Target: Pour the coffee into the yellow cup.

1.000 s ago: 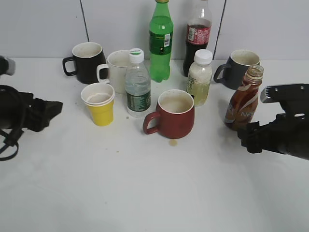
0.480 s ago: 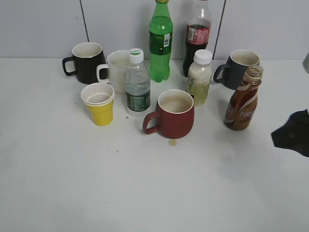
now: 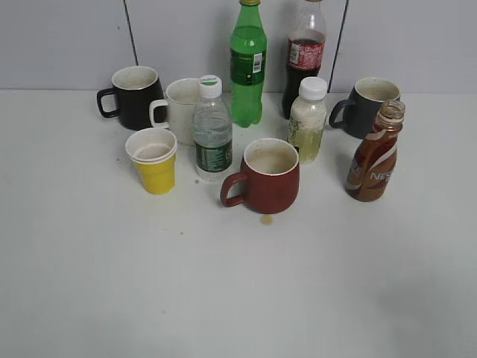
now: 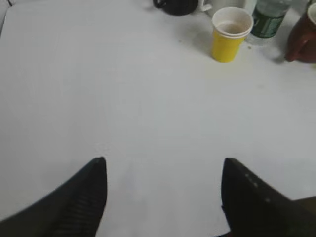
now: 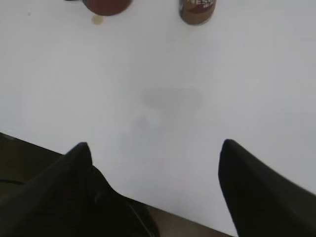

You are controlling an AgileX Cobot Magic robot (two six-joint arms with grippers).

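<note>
The coffee bottle [image 3: 375, 158], brown with a white swirl and no cap, stands upright at the right of the table; its base shows at the top of the right wrist view [image 5: 197, 11]. The yellow cup [image 3: 154, 162] stands at the left, white inside; it also shows in the left wrist view [image 4: 229, 33]. Neither gripper shows in the exterior view. My left gripper [image 4: 163, 163] is open and empty over bare table, well short of the cup. My right gripper [image 5: 157, 146] is open and empty near the table's front edge, far from the bottle.
A red mug [image 3: 265, 177] stands in the middle, a spill spot [image 3: 267, 219] in front of it. A water bottle [image 3: 212, 130], white mug [image 3: 179, 110], black mug [image 3: 134, 95], green bottle [image 3: 248, 63], cola bottle [image 3: 304, 56], pale juice bottle [image 3: 308, 119] and grey mug [image 3: 368, 107] stand behind.
Both arms have drawn back out of the exterior view, the left first, then the right. The coffee bottle and cups have not moved.
</note>
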